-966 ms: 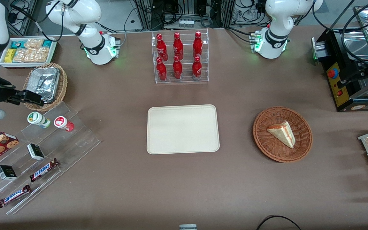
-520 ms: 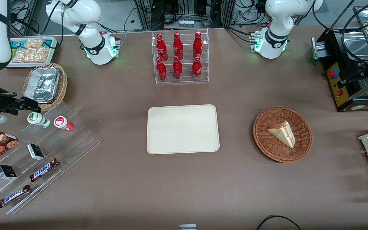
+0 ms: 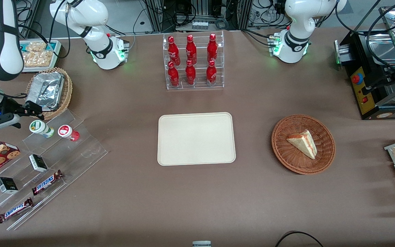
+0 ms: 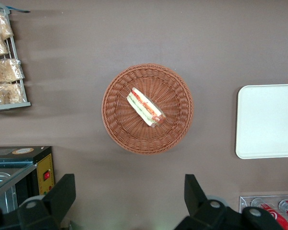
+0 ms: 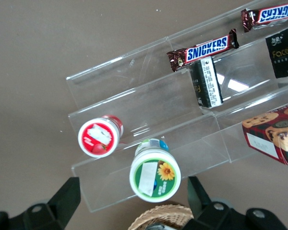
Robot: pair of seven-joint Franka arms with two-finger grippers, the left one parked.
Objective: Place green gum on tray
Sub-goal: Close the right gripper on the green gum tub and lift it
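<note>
Hovering above the top step of a clear stepped acrylic rack, the gripper has its dark fingers spread wide, one on either side of the gum and apart from it. The gum is a small white cylinder lying on that step, its glossy round lid green-rimmed with a white label and a yellow-orange flower. Just beside it lies a red-lidded canister. A woven wicker basket holding crinkled foil sits near. The tray, flat matte cream with rounded corners and a low rim, lies well apart at mid-table on the brown cloth.
</note>
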